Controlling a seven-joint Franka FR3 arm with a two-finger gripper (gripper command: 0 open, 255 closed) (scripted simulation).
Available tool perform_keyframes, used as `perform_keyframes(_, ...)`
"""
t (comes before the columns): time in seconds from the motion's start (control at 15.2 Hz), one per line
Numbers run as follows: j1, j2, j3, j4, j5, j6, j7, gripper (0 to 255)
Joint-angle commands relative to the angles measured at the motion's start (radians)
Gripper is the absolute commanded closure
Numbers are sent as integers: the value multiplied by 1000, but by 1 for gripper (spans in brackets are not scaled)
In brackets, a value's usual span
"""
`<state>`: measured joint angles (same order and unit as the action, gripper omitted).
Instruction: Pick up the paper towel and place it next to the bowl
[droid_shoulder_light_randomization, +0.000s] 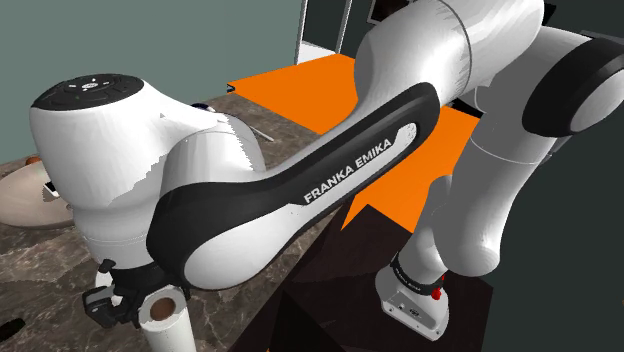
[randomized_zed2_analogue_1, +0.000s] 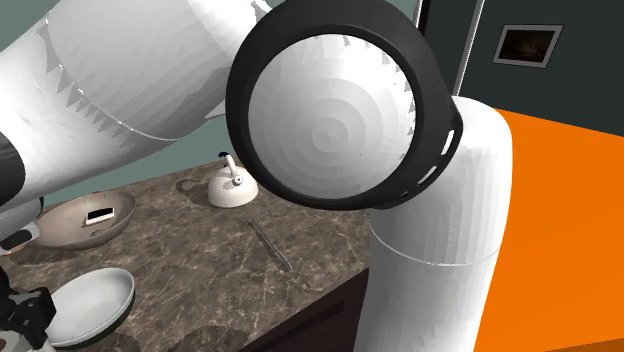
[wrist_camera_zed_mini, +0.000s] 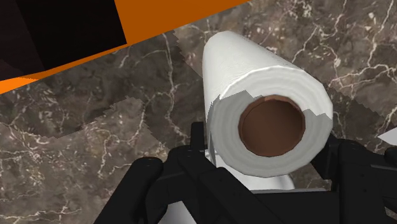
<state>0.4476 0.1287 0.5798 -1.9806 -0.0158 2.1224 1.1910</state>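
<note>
One roll matters here. It sits in the claw at the lower left of the shoulder view, white and upright, with its brown core open at the top. At that frame's left edge a shallow tan bowl lies on the dark, veined bench, well apart from the roll. I judge that a carry to it would run toward the frame's left and a little up.

In the wrist view, left to right, one black finger lies against the roll's flank. Next comes the roll itself, soft layered white sheet wound round a stiff-looking brown tube, and then the other finger against the opposite flank. The claw stands wide and appears to clasp the roll across its width. The roll's long axis runs along the fingers, away from the camera and slightly tilted. Whether its far end rests on the bench I cannot tell.

In the second exterior view, left to right:
- the tan bowl at mid left, with a small white thing in it
- a smooth white bowl at lower left
- a rounded white kettle near centre
- a thin utensil lying flat

Which bowl is meant I cannot say; the white one lies just beside the claw.
</note>
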Motion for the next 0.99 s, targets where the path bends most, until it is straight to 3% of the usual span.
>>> perform_keyframes(0.0,0,0,0,0,0,0,0,255)
perform_keyframes(0.07,0,0,0,0,0,0,0,255)
perform_keyframes(0.13,0,0,0,0,0,0,0,0)
perform_keyframes(0.46,0,0,0,0,0,0,0,0)
perform_keyframes(0.73,-11,-50,0,76,31,-119,-22,0)
perform_keyframes(0.92,-11,-50,0,76,31,-119,-22,0)
